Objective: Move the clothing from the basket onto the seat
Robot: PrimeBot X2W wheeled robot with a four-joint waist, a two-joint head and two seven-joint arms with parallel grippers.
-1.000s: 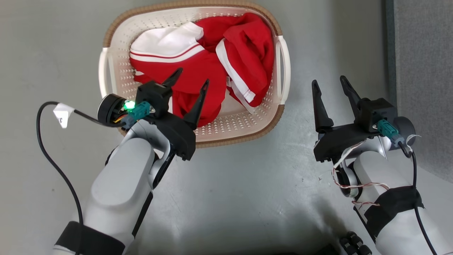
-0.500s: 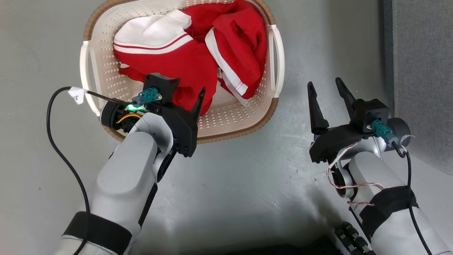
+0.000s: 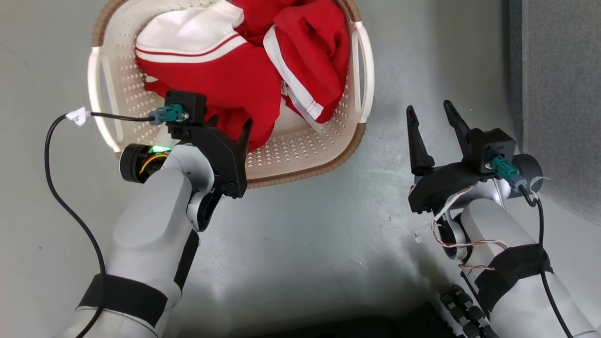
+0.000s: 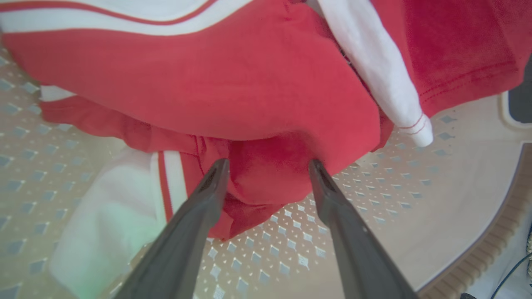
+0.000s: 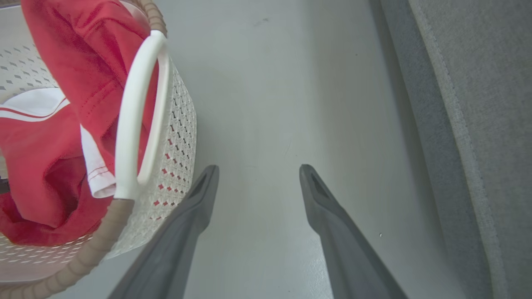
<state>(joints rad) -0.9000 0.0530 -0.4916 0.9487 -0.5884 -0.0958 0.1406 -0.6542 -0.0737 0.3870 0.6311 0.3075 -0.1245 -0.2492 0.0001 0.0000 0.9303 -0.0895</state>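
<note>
While the clothing (image 3: 220, 80) lies heaped in the basket (image 3: 307, 164), the left jaws, spread wide about a red fold, should probably sink deeper before pinching, the right jaws hanging spread over the floor (image 3: 305, 244) near the seat (image 3: 563, 94).

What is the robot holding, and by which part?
Nothing. The left gripper is open around a red fold of the clothing in the basket; the right gripper is open above the floor.
</note>
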